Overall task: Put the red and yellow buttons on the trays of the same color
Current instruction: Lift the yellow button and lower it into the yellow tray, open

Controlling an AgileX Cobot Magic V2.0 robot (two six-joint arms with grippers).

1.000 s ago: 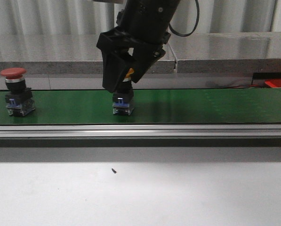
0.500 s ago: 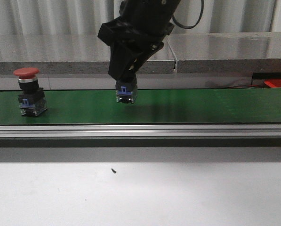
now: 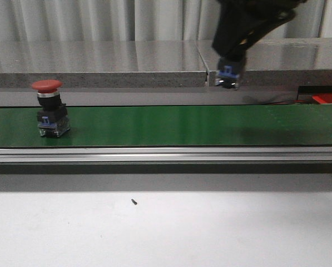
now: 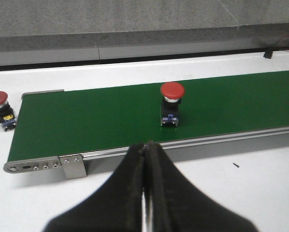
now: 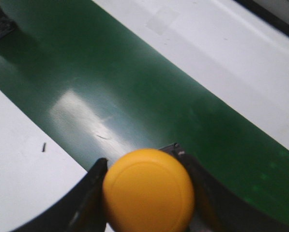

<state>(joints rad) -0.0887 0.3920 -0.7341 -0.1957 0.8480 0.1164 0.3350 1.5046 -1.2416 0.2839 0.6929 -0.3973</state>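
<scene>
My right gripper (image 3: 232,58) is shut on the yellow button (image 5: 148,190), holding it well above the green belt (image 3: 171,125) at upper right in the front view. There only the button's blue and black base (image 3: 228,77) shows below the fingers. A red button (image 3: 50,108) stands upright on the belt at the left; the left wrist view shows it too (image 4: 172,103). Another red button (image 4: 1,107) stands on the white table beyond the belt's end. My left gripper (image 4: 146,145) is shut and empty over the white table in front of the belt. A red tray is in view.
The belt has a metal rail (image 3: 166,154) along its near side and an end bracket (image 4: 42,165). A grey stone counter (image 3: 99,61) runs behind the belt. The red tray (image 3: 328,99) shows at the far right edge. A small dark speck (image 3: 134,202) lies on the white table.
My right gripper has lifted the yellow button off the belt and carried it up and to the right. The red button has ridden the belt to the right.
</scene>
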